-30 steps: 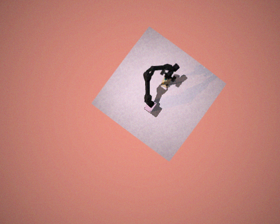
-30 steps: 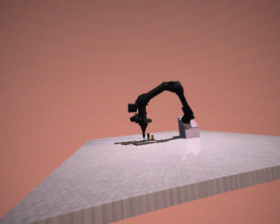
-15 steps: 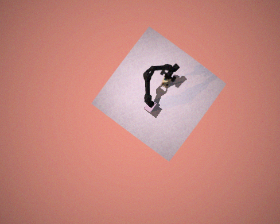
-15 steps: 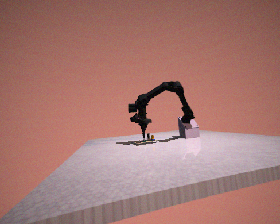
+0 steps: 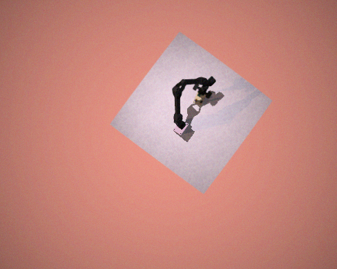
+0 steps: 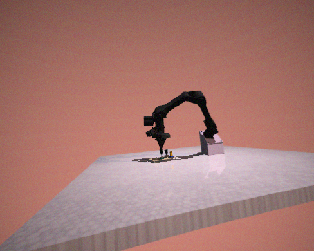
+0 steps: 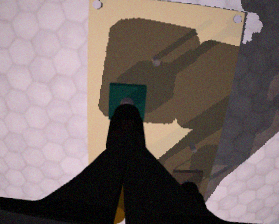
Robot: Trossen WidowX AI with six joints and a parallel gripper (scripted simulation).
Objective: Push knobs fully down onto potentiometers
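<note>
The tan circuit board (image 5: pixel 198 100) (image 6: pixel 154 161) (image 7: pixel 96 60) stands low on the table. A green potentiometer (image 6: pixel 161 158) (image 7: pixel 119 95) sits on it, with a short piece of pale shaft (image 6: pixel 161 156) showing above. My gripper (image 6: pixel 161 148) (image 7: pixel 126 146) is shut and points down right over that shaft. A dark knob there merges with the fingertips; I cannot tell whether they touch. A second black knob (image 6: pixel 166 151) (image 7: pixel 190 191) stands beside, over a brown potentiometer (image 7: pixel 188 175). A yellow knob (image 6: pixel 171 153) (image 7: pixel 119 212) stands on a blue base, mostly hidden by the fingers in the wrist view.
The arm's pale base block (image 5: pixel 180 129) (image 6: pixel 212 147) stands on the grey table (image 5: pixel 151 114) (image 6: pixel 125 193). The arm's shadow crosses the board and the table beside it. Small pale round marks (image 7: pixel 237 19) show at the board's corners.
</note>
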